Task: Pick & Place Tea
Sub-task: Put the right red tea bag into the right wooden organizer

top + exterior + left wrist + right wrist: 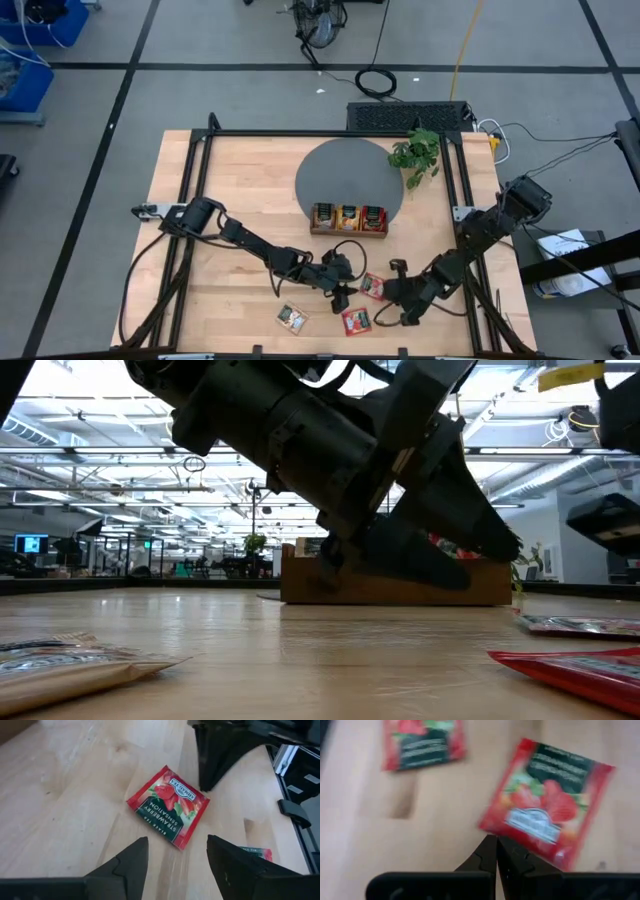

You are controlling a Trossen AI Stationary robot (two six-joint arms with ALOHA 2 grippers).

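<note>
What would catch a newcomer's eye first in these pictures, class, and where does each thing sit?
The bright red square strawberry tea sachet lies flat on the pale wooden table, just ahead of the left pincer, whose dark fingers stand open. The right pincer, shut, points at the same sachet; a second red one lies nearer the table's front edge. Farther back, a three-slot wooden tray sits on a round grey mat.

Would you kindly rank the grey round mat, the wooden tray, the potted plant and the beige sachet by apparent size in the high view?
Largest to smallest:
1. grey round mat
2. wooden tray
3. potted plant, close to the tray in spread, so this pair is unsure
4. beige sachet
</note>
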